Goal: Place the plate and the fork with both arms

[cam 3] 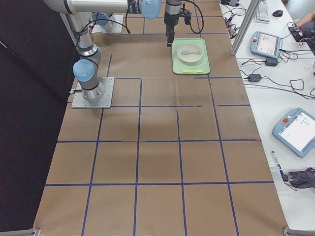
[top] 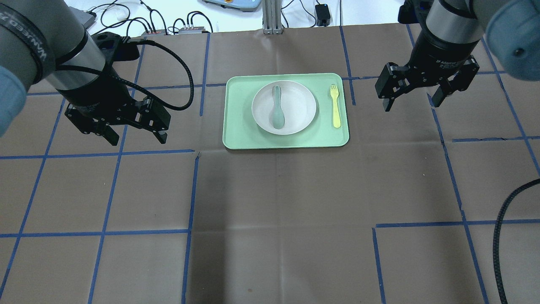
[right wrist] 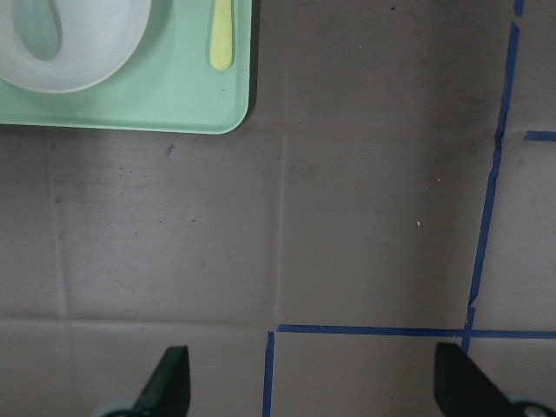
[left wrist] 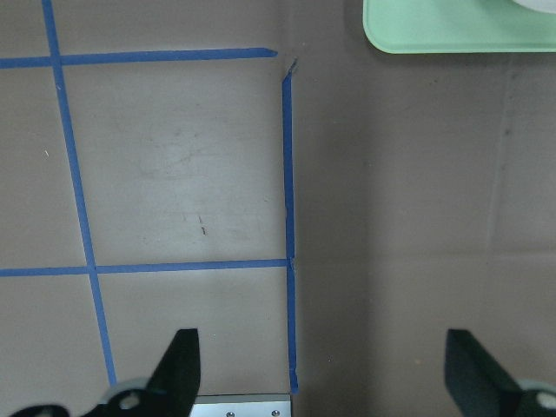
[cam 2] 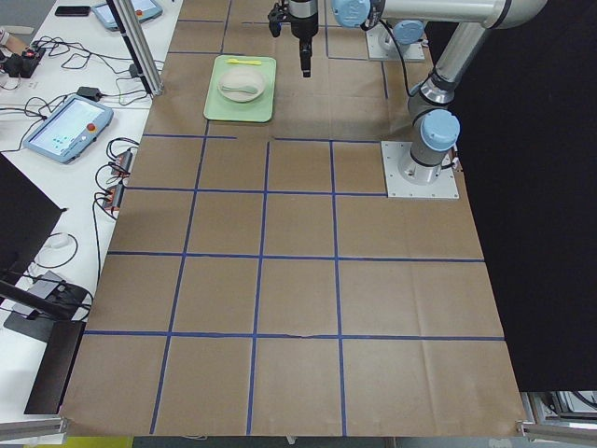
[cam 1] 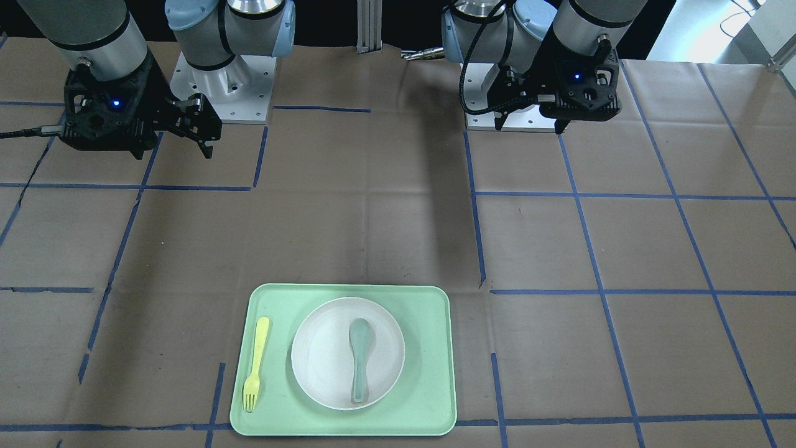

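Note:
The off-white plate (cam 1: 326, 367) lies in the middle of the mint-green tray (cam 1: 423, 373), with a grey-green spoon (cam 1: 359, 358) resting on it. The pale-yellow fork (cam 1: 256, 364) lies on the tray beside the plate, apart from it. In the overhead view the plate (top: 297, 105) and fork (top: 335, 105) sit between the arms. My left gripper (top: 137, 137) is open and empty, left of the tray (top: 236, 135). My right gripper (top: 411, 101) is open and empty, right of the fork. The right wrist view shows the plate (right wrist: 95, 43) and fork (right wrist: 222, 39) at its top left.
The table is covered in brown paper with a grid of blue tape lines (top: 190, 190). The left wrist view shows only a tray corner (left wrist: 460, 26) and a sliver of the plate. Cables and control pendants lie beyond the table's far edge (top: 168, 25). Arm base plates (cam 1: 224, 81) stand at the robot's side.

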You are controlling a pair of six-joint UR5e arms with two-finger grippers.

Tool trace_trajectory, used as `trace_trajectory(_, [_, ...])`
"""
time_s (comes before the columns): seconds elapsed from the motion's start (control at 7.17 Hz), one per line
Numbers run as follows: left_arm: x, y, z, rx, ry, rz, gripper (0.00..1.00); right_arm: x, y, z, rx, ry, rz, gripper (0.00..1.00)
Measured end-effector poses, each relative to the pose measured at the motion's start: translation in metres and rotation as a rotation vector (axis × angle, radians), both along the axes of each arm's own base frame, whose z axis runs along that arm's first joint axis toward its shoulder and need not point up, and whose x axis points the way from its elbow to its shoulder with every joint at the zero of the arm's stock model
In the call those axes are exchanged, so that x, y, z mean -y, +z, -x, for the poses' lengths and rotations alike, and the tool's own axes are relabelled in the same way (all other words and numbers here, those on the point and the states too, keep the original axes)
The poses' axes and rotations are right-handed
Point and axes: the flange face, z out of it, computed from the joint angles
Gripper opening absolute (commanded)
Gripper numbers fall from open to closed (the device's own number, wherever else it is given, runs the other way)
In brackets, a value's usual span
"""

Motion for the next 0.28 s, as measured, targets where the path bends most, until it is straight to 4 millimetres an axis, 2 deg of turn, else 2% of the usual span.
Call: trace_trajectory(0.28, [0.0000,0.0001,0.0000,0.000,0.000,0.000,1.00,0.0001,0.0005,0.0000,-0.001,0.000,0.004,1.00])
